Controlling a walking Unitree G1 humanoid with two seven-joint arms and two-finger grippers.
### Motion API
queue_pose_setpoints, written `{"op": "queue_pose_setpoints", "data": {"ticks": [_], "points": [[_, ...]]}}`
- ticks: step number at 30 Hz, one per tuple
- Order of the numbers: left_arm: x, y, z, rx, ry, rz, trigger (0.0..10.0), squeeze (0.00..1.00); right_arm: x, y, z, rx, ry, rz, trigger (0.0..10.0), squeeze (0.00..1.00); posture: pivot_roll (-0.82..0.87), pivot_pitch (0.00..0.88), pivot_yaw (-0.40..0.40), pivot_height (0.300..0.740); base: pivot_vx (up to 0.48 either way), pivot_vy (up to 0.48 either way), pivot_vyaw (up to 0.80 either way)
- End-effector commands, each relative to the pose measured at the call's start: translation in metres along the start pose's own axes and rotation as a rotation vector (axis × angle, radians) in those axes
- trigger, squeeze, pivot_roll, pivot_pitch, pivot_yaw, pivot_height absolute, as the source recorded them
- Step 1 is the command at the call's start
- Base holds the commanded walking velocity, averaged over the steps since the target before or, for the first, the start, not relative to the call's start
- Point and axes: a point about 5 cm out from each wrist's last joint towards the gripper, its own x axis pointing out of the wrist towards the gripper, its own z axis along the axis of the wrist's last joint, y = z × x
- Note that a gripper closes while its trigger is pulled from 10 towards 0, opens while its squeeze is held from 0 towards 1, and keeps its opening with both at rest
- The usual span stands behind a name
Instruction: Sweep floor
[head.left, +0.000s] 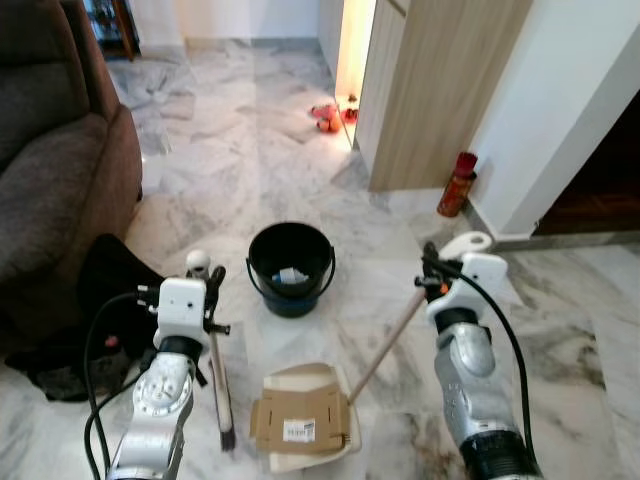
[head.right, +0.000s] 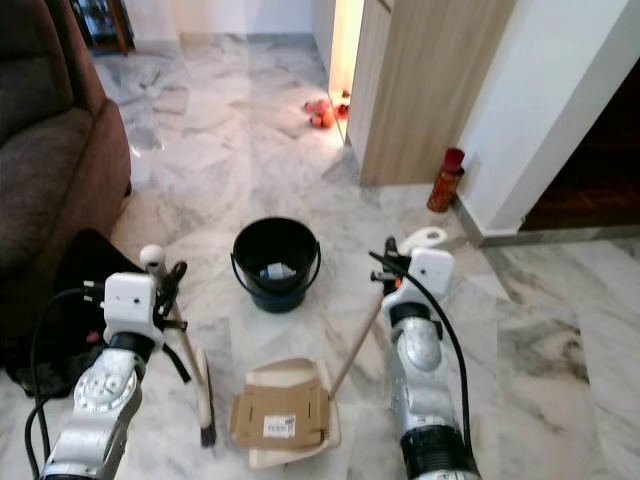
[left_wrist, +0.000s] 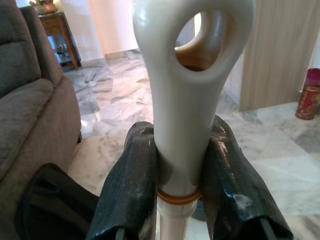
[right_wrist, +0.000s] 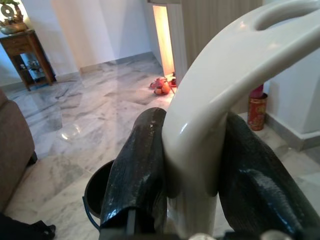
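Cardboard (head.left: 298, 420) lay flat in the dustpan (head.left: 322, 454) at lower centre of the frame, with the bucket (head.left: 291, 268) just above it at mid-frame. The left gripper (left_wrist: 181, 175) was clamped on the broom (head.left: 219, 385) handle at lower left, the right gripper (right_wrist: 192, 165) on the dustpan handle at lower right. Tipping could have failed: the cardboard looked nearly as wide as the bucket mouth, so it might have caught on the rim or slid off onto the floor (head.left: 230, 110).
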Motion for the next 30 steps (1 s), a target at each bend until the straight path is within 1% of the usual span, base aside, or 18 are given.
{"op": "queue_pose_setpoints", "data": {"ticks": [1, 9, 19, 23, 26, 29, 30], "points": [[0.002, -0.001, 0.007, 0.003, -0.025, 0.0, 10.0, 0.0, 0.002, -0.002, 0.007, 0.022, -0.027, -0.008, 10.0, 0.0, 0.15, 0.063, -0.018, 0.74, 0.311, 0.0, 0.0], [0.002, -0.001, 0.007, 0.008, -0.026, -0.001, 10.0, 0.0, 0.001, -0.001, 0.005, 0.011, -0.022, -0.001, 10.0, 0.0, 0.15, 0.062, -0.019, 0.74, 0.312, 0.0, 0.0], [0.003, -0.003, 0.008, 0.009, -0.036, -0.01, 10.0, 0.0, 0.003, -0.001, 0.009, 0.016, -0.032, 0.007, 10.0, 0.0, 0.14, 0.053, -0.02, 0.74, 0.306, 0.0, 0.0], [0.003, -0.004, 0.009, 0.006, -0.044, -0.018, 10.0, 0.0, 0.004, 0.0, 0.011, 0.015, -0.039, 0.01, 10.0, 0.0, 0.15, 0.055, -0.02, 0.74, 0.0, 0.0, 0.0], [0.001, -0.003, 0.005, 0.011, -0.032, -0.014, 10.0, 0.0, 0.005, 0.0, 0.015, 0.019, -0.052, 0.006, 10.0, 0.0, 0.15, 0.059, -0.02, 0.74, 0.0, 0.0, 0.0], [-0.003, 0.0, -0.005, 0.048, -0.003, -0.011, 10.0, 0.0, 0.007, 0.001, 0.025, 0.037, -0.087, 0.006, 10.0, 0.0, 0.14, 0.057, -0.017, 0.74, 0.0, 0.0, 0.0], [-0.004, 0.001, -0.007, 0.047, 0.004, -0.006, 10.0, 0.0, 0.008, 0.002, 0.028, 0.039, -0.096, 0.009, 10.0, 0.0, 0.14, 0.057, -0.017, 0.74, 0.0, 0.0, 0.0]]}}
